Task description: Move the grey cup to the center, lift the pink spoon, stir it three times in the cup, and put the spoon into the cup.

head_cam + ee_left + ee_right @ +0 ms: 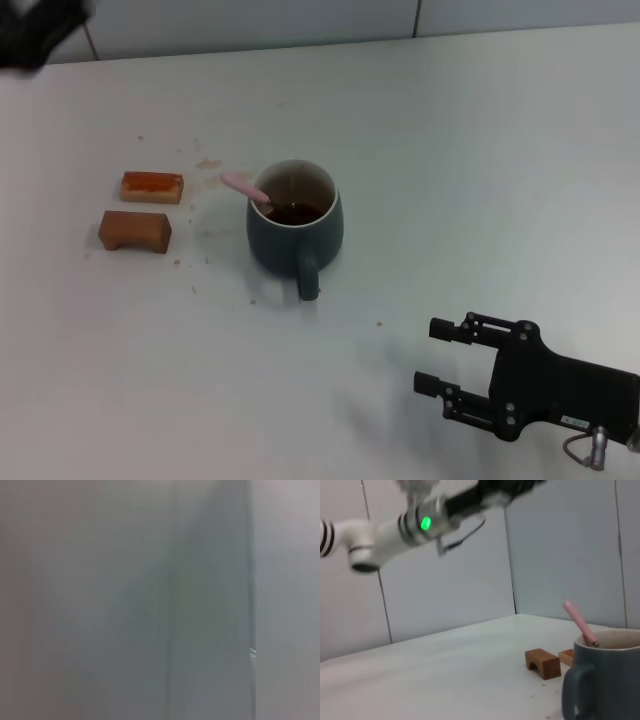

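Item one, the grey cup [295, 228]: upright near the middle of the white counter [480, 150], loop handle turned toward me, dark brown liquid inside. Item two, the pink spoon [246, 187]: bowl down in the cup, handle leaning out over the rim on my left side, so I judge the task all but complete. Item three, right gripper [432, 355]: low over the counter, well apart from the cup on my right, jaws spread and holding nothing. Item four, left gripper [35, 30]: raised at the far left corner, only a dark blur; I cannot tell how its jaws stand. Item five, two brown blocks [135, 230] left of the cup, with crumbs about. Risks as I judge them: the spoon leans steeply and could tip out if the cup is jarred; a careless sweep of the right arm could catch the handle and spill the liquid.
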{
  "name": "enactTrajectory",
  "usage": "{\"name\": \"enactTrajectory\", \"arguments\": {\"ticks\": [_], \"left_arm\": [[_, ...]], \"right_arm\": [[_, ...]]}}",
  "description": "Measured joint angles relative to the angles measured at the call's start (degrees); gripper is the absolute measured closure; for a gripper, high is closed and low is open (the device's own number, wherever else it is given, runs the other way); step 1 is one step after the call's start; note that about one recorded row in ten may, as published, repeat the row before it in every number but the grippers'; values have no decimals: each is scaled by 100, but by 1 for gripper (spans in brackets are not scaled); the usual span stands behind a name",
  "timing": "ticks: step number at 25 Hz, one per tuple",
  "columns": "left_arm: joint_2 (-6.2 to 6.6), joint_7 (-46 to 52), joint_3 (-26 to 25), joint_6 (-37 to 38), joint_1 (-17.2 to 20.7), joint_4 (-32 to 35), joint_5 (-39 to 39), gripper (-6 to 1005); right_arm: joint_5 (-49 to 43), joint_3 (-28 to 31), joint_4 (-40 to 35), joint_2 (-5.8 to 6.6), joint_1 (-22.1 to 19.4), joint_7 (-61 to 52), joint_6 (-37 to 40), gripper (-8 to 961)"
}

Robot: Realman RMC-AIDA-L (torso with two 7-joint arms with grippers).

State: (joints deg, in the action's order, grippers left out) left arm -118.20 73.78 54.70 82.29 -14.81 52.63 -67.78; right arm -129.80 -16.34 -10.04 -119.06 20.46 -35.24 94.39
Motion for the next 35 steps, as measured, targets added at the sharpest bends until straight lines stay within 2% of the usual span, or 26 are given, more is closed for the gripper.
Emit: {"name": "enactTrajectory", "arguments": {"ticks": [4, 7, 9, 11, 17, 20, 21, 35], "left_arm": [[33, -1392, -783, 897, 132, -1768, -55, 429], [37, -2782, -841, 1270, 486, -2714, -189, 395], [31, -2949, -766, 1246, 542, -2835, -332, 372], [25, -3147, -663, 1127, 612, -3122, -843, 350], [26, -3495, -658, 1087, 731, -3365, -1178, 282], [19, -3667, -636, 1066, 770, -3410, -1243, 190], [16, -3848, -603, 972, 782, -3530, -1576, 159], [16, -3899, -589, 925, 674, -3761, -1784, 159]], "right_arm": [[84, 0, -7, -2, -8, 61, -36, 328], [136, -1, -7, -6, -17, 120, -65, 328], [150, -1, -7, -10, -12, 130, -86, 328], [155, -1, -7, -11, 18, 131, -120, 328], [158, -22, -10, -12, 64, 172, -224, 329], [157, -40, 6, -13, 72, 230, -281, 329], [157, -41, 6, -16, 75, 232, -299, 329], [119, -76, 104, -20, 159, 237, -492, 328]]}}
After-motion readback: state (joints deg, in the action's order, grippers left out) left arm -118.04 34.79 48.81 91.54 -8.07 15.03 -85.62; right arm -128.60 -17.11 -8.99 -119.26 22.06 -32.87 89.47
